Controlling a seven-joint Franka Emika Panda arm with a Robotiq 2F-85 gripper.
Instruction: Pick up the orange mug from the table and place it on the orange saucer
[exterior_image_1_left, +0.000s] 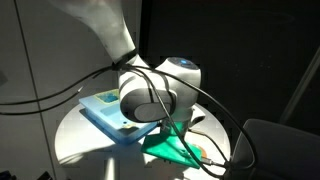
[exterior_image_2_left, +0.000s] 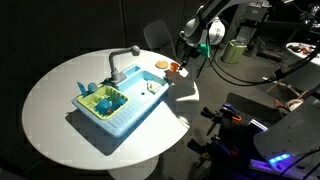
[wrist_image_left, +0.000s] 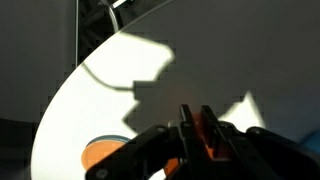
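In an exterior view the orange saucer (exterior_image_2_left: 161, 65) lies flat near the far edge of the round white table (exterior_image_2_left: 60, 110). The tiny orange mug (exterior_image_2_left: 174, 70) is just beside the saucer, between the fingers of my gripper (exterior_image_2_left: 179, 66). In the wrist view the gripper (wrist_image_left: 195, 128) has its two fingers close together with orange of the mug (wrist_image_left: 195, 138) between them. Part of the saucer (wrist_image_left: 100, 154) shows at the lower left, beside the fingers. Whether the mug touches the table cannot be told. In the exterior view from behind the arm (exterior_image_1_left: 150, 95), the arm hides the mug and part of the saucer.
A light-blue sink-like tray (exterior_image_2_left: 120, 120) (exterior_image_1_left: 100, 112) with a grey faucet (exterior_image_2_left: 122, 58) and green items (exterior_image_2_left: 104, 100) fills the table's middle; it also shows in the exterior view behind the arm. Cables hang by the arm (exterior_image_1_left: 215, 120). The table edge lies close behind the saucer.
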